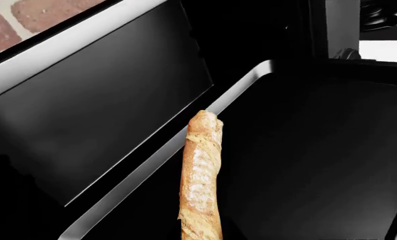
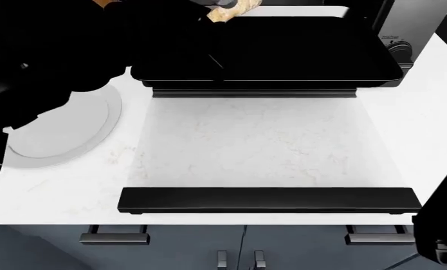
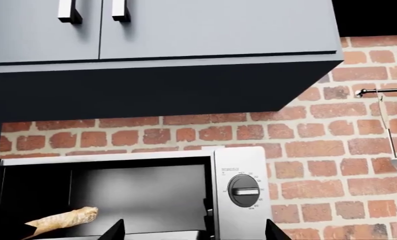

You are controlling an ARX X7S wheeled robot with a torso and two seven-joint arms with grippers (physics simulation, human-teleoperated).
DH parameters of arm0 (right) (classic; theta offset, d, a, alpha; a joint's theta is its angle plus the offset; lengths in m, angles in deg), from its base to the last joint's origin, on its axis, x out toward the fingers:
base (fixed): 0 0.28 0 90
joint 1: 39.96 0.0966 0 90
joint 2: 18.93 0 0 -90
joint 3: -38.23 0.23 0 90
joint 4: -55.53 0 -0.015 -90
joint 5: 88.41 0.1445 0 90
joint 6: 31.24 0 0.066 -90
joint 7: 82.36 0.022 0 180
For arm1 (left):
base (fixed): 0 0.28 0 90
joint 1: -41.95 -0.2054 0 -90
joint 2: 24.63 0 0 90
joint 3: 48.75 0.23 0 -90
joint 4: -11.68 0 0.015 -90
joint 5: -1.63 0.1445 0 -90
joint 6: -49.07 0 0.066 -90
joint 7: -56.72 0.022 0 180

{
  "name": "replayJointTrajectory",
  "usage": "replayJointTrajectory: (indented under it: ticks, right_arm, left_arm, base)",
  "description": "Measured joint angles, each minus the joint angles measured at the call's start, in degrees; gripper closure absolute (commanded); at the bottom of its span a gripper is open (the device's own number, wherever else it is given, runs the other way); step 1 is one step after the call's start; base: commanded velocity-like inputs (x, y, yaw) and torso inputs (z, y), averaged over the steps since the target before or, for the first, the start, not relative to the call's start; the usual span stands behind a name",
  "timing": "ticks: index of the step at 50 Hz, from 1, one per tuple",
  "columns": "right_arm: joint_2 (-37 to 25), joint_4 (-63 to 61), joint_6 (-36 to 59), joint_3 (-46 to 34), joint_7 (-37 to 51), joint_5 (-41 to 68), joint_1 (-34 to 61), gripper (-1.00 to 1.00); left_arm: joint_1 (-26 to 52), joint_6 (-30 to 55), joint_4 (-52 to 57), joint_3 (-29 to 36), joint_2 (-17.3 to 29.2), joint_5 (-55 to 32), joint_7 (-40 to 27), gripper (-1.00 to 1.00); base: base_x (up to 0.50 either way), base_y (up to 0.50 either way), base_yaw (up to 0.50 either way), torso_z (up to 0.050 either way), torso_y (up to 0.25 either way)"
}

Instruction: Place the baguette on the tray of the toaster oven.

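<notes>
The baguette point(image 1: 201, 175) hung over the tray point(image 1: 318, 165) near its left rim, long axis running from the left gripper toward the toaster oven point(image 3: 238, 175) cavity. The left arm was plainly the nearer one and probably carried the loaf; its fingers lay out of frame, so their grip could not be told. The wrist views together showed the loaf tilted, free end raised, above the tray. The head view gave only its tip point(image 2: 235, 8). The right gripper point(image 3: 195, 230) stood spread, empty, well apart.
</notes>
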Motion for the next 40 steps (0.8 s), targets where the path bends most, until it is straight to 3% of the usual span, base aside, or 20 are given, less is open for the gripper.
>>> replayJointTrajectory:
  ticks: [18,19,40]
  right_arm:
    - [0.9,0.3,0.2,0.7,-0.3,-0.1,-0.6,-1.00]
    - [0.9,0.3,0.1,0.9,-0.3,-0.1,-0.8,-1.00]
    - [1.8,-0.4,-1.2,5.2,-0.9,-0.7,-5.9,-1.00]
  left_arm:
    - [0.3,-0.9,0.7,1.4,0.5,1.0,1.4,1.00]
    - [0.3,-0.9,0.7,1.4,0.5,1.0,1.4,-1.00]
    - [0.7,0.0,-0.8,1.9,0.5,1.9,-0.3,-1.00]
  base:
    - [0.00,0.00,0.00,0.000,0.000]
    - [0.00,0.00,0.00,0.000,0.000]
    - [0.00,0.00,0.00,0.000,0.000]
